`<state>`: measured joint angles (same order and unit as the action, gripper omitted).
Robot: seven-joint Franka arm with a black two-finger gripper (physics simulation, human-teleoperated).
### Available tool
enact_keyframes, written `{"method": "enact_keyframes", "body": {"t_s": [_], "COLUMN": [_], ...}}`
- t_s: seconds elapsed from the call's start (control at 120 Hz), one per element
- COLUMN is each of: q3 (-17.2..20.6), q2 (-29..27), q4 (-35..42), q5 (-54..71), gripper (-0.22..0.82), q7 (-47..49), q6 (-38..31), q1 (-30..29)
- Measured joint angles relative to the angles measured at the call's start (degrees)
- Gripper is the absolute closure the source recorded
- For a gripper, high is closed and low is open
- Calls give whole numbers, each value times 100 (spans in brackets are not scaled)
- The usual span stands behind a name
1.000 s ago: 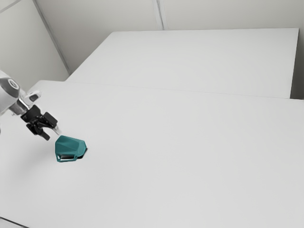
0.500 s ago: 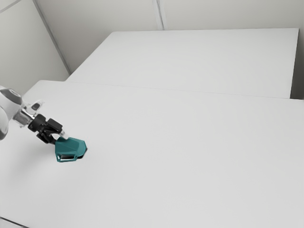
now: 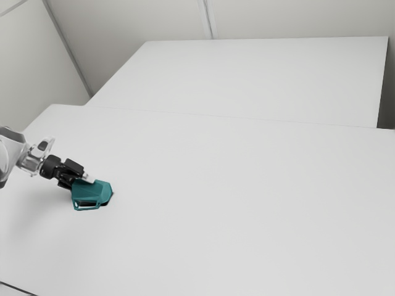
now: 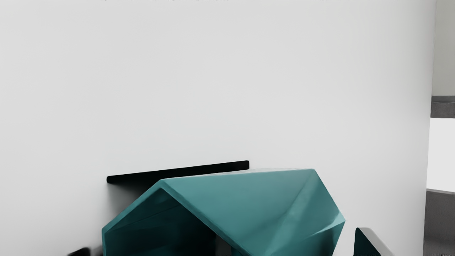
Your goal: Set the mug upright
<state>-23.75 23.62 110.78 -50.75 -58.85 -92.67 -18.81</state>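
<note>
My gripper [image 3: 83,180] is low at the arm-side end of the teal mug [image 3: 103,190], overlapping it in the exterior view. The mug lies on its side on the white table [image 3: 222,197], its looped handle toward the exterior view's bottom. From the wrist camera, the faceted mug [image 4: 249,202] shows its dark hollow inside. My gripper [image 4: 227,247] is open there, a fingertip on either side of the mug, with a visible gap to each. The fingers' lower parts are out of sight.
A thin black strip [image 4: 181,172] shows beside the mug in the wrist view. A second white surface [image 3: 259,77] stands beyond the table in the exterior view, with pale walls behind. The table's edge [image 4: 431,128] is in the wrist view.
My gripper has come down and toward the exterior view's right, from short of the mug to around its near end, and its tilt has changed. The mug has not visibly moved.
</note>
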Motion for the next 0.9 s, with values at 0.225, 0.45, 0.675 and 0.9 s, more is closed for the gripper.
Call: {"method": "enact_keyframes", "body": {"t_s": [0.225, 0.45, 0.675, 0.9], "q3": [-12, -10, -12, 6], "q2": [-82, -125, -126, -342], "q4": [-34, -34, -83, -112], "q5": [-110, -326, -409, -357], "gripper": [48, 68, 76, 78], "q7": [-188, -355, -512, -603], "q6": [191, 339, 415, 429], "q1": [-17, 29, 41, 47]}}
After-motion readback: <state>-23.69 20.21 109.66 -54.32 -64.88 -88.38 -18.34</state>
